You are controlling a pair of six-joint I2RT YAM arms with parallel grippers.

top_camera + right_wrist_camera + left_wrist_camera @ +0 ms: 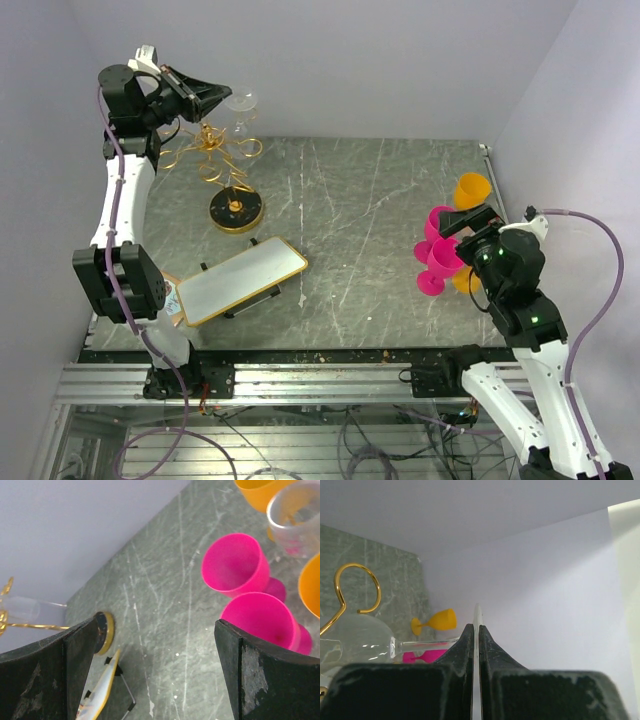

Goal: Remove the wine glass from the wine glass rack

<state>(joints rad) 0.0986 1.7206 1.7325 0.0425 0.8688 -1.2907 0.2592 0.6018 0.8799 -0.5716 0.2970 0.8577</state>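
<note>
- Top external view: the left gripper [222, 100] is seen raised at the far left, above the wine glass rack [215, 150]. Its jaws are closed on the clear wine glass [241, 104], which shows just right of the fingertips, beside the rack's upper arms.
- The rack's black base [236, 210] is seated on the table [380, 200]. A gold-rimmed tray [240, 282] lies nearer.
- The right gripper [462, 220] is held over the pink cups [440, 262] and orange cups [472, 188] at the right, well apart from the rack.
- Left wrist view: the fingers [465, 645] are pressed together, with only the thin foot of the glass, seen edge-on, pinched between them.
- The stem and bowl run off to the left, beside a gold loop [357, 587]. Whether the stem is free of that loop cannot be told.
- Right wrist view: the jaws are spread wide and nothing is held. The pink cups lie below them.
- Risk, as judged: the hold is only on a thin, smooth disc, so the glass could pivot or slip out if it is swung quickly.
- If the stem is hooked in the loop, a pull in the wrong direction could drag or tip the rack, or snap the stem.
</note>
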